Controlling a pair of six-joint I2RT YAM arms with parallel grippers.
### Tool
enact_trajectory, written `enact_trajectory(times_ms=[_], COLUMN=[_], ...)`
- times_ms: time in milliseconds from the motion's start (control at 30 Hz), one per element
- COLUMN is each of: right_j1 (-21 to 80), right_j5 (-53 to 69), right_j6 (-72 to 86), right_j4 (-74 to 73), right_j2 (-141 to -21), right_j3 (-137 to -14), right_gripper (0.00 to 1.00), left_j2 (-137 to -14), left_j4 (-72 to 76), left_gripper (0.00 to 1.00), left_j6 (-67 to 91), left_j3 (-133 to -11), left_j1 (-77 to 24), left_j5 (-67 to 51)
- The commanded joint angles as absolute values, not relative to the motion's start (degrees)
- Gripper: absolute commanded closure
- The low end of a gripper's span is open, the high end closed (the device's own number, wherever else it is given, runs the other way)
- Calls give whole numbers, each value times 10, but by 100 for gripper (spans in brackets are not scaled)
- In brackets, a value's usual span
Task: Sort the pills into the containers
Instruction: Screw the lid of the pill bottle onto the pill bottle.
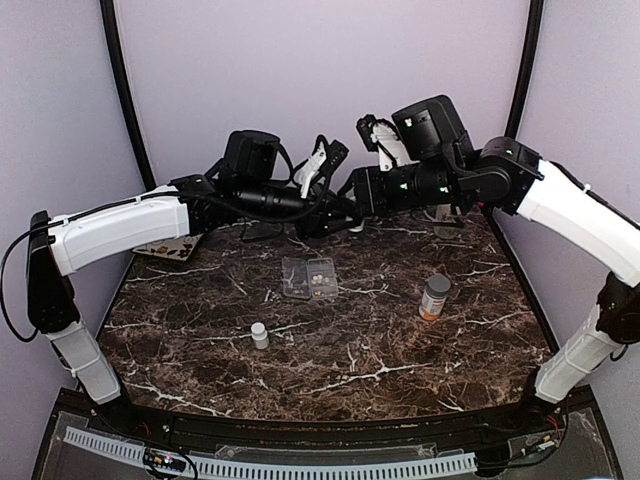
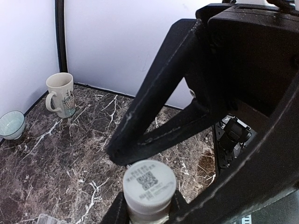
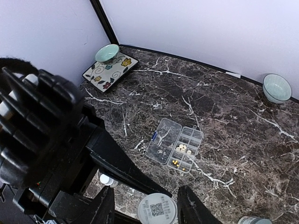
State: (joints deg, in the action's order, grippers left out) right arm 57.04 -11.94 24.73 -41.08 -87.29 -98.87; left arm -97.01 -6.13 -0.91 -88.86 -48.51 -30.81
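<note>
Left hand (image 2: 149,211): gripped small white bottle (image 2: 148,196).
Right hand (image 3: 147,200): open around its cap (image 3: 157,208).
Pills (image 3: 182,148): tiny, light, probably roll; best poured, not pinched.

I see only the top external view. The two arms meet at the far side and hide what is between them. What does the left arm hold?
Observer: The left gripper has its jaws shut on a small white bottle with a QR-code label on its cap.
Operator: Do the right jaws grip that cap already?
Observer: The right gripper has one jaw on each side of the cap; marble shows in a gap beside it, so probably not yet.
</note>
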Motion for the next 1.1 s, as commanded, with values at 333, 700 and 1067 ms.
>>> enact_trajectory(times_ms=[333,700,1067], right_j1=[576,576,573], right_j5=[-168,-158,-119], right_j6=[244,240,220], right_j4=[-455,-461,-433], right_j2=[-892,-901,-874], right_j3=[-1025,-1026,-983], right_gripper=[56,65,74], left_j2=[-971,-972,-962], left_j4=[-71,-72,-71], left_gripper=[100,100,100], left_j6=[-25,-26,-29], left_j3=[-915,-916,-917], left_j1=[-488,-488,-488], left_j5=[-299,-302,-341])
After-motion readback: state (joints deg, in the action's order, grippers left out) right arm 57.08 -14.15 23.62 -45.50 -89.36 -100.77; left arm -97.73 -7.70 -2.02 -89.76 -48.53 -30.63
